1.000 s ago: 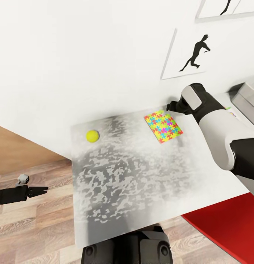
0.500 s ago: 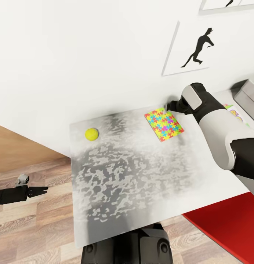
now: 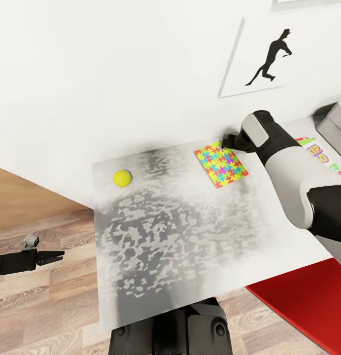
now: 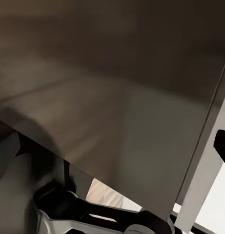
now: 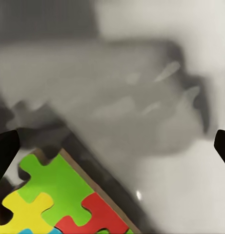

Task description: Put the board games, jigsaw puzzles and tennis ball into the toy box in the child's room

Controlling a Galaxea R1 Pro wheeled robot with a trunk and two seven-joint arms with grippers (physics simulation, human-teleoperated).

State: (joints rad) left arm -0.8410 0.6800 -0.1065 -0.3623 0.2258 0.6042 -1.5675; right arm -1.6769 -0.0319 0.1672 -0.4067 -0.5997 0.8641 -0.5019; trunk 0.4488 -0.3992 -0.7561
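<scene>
A multicoloured jigsaw puzzle point(image 3: 221, 164) lies flat on the mottled grey table point(image 3: 165, 236), near the wall. My right gripper point(image 3: 228, 142) hovers at the puzzle's far corner, open, with nothing between its fingers. In the right wrist view the dark fingertips point(image 5: 5, 151) stand wide apart at the edges, and the puzzle point(image 5: 58, 195) corner lies just below them. A yellow-green tennis ball point(image 3: 122, 178) rests at the table's left end. A SKIP-BO board game point(image 3: 318, 154) peeks out behind my right forearm. The grey toy box point(image 3: 335, 125) shows at the right edge. My left gripper point(image 3: 57, 255) hangs low over the floor, open.
The white wall runs directly behind the table and carries a baseball-player silhouette picture point(image 3: 261, 59). A red surface point(image 3: 298, 301) lies by the table's near right corner. Wood-plank floor point(image 3: 42, 305) spreads to the left. In the left wrist view a dark underside point(image 4: 112, 97) fills most of the picture.
The head camera has shifted a little, bringing the SKIP-BO box further into view. The right gripper stays at the puzzle's far corner. The left arm has not moved.
</scene>
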